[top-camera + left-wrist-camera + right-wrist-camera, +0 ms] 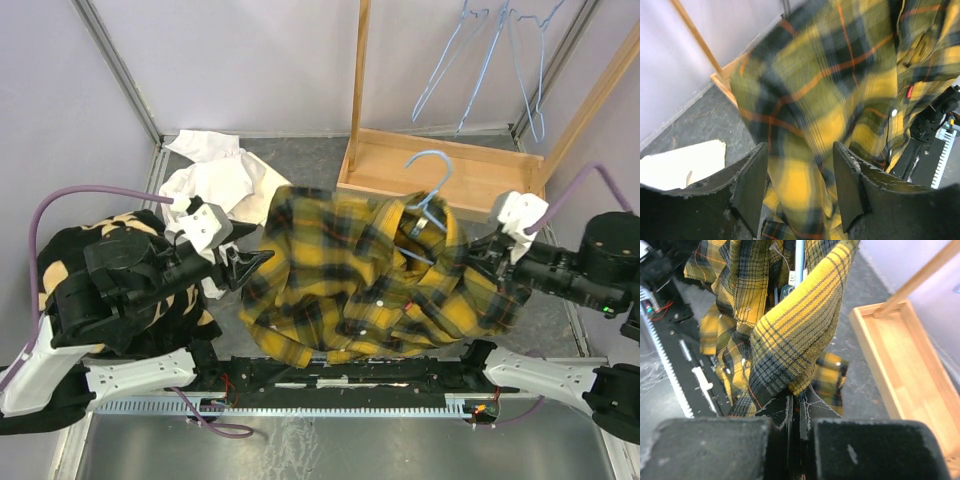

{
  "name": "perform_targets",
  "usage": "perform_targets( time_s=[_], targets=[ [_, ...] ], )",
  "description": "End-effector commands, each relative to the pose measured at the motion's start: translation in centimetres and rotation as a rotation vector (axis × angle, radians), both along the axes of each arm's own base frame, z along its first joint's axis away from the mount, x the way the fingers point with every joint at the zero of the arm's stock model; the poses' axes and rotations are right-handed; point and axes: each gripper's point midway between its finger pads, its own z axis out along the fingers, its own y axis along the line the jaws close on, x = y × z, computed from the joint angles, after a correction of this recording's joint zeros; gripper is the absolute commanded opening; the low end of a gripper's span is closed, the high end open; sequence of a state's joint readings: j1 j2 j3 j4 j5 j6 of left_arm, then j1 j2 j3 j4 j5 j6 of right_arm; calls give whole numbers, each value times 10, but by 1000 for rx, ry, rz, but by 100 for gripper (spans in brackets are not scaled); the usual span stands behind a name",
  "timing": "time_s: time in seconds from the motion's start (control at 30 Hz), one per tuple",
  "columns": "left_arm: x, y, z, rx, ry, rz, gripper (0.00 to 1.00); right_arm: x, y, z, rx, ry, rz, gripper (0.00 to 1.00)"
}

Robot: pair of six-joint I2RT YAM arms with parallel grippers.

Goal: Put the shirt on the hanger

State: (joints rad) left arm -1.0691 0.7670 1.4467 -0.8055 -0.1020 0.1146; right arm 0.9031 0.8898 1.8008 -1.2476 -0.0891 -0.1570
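Jaws on the right arm are pinched shut on a fold of the shirt (pixel 790 340), apparently to keep it raised around the hanger (pixel 435 190), whose hook pokes from the collar. Left jaws stand apart, plaid cloth hanging loose between them. Beyond lie grey tabletop (pixel 300 165), wooden rack base (pixel 450 168), pale walls (pixel 250 60).

walls (pixel 250 60): pale lilac | tabletop (pixel 310 165): grey (scuffed) | wooden rack (pixel 380 165): back right

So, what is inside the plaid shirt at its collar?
The light-blue hanger: its hook and some wire stick out at the collar. The shirt covers much of the rest, but part of its lower wire can be seen.
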Motion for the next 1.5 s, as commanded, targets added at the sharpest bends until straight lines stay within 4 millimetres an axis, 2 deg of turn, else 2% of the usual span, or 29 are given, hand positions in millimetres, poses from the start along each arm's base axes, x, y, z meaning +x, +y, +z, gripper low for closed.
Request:
perform_targets(
  time_s=[0.0,0.1,0.13,0.23,0.4,0.5,0.6,0.73,0.83,0.9,0.93,0.97,1.13,1.23,1.3,1.37,1.4,1.47],
  targets=[
    [17,-5,8,-76,28,99,62,16,-35,60,129,-131,-201,0],
    [22,-9,8,-79,34,112,66,12,-49,107,234,-206,-237,0],
    [23,-11,8,-79,34,114,79,11,-53,123,268,-230,-247,0],
    [26,-11,11,-93,30,130,84,11,-57,160,345,-289,-258,0],
    [29,-9,16,-110,25,150,84,13,-51,192,429,-352,-244,0],
    [29,-9,14,-111,31,156,84,12,-43,189,418,-338,-210,0],
    [30,-12,6,-99,45,154,84,9,-29,155,315,-268,-146,0],
    [33,-20,-7,-61,61,150,83,2,-17,91,172,-117,-79,0],
    [38,-29,-17,-33,66,149,83,-9,-1,43,128,12,-11,0],
    [41,-34,-22,-25,68,150,83,-16,7,18,168,79,13,0],
    [42,-38,-25,-23,68,144,82,-12,16,-5,171,123,2,0],
    [42,-42,-28,-19,70,133,82,-9,19,-18,208,169,-27,0],
    [43,-63,-39,-27,83,81,82,16,23,-101,296,372,-280,0],
    [44,-73,-46,-2,96,61,82,26,11,-140,314,433,-432,0],
    [44,-80,-50,13,105,43,81,34,-10,-159,326,434,-575,0],
    [43,-84,-52,17,110,27,81,42,-38,-169,352,404,-733,0],
    [44,-85,-53,19,112,25,81,45,-56,-168,375,370,-814,0],
    [44,-86,-55,18,113,22,80,47,-78,-167,387,341,-914,0]
  ],
)
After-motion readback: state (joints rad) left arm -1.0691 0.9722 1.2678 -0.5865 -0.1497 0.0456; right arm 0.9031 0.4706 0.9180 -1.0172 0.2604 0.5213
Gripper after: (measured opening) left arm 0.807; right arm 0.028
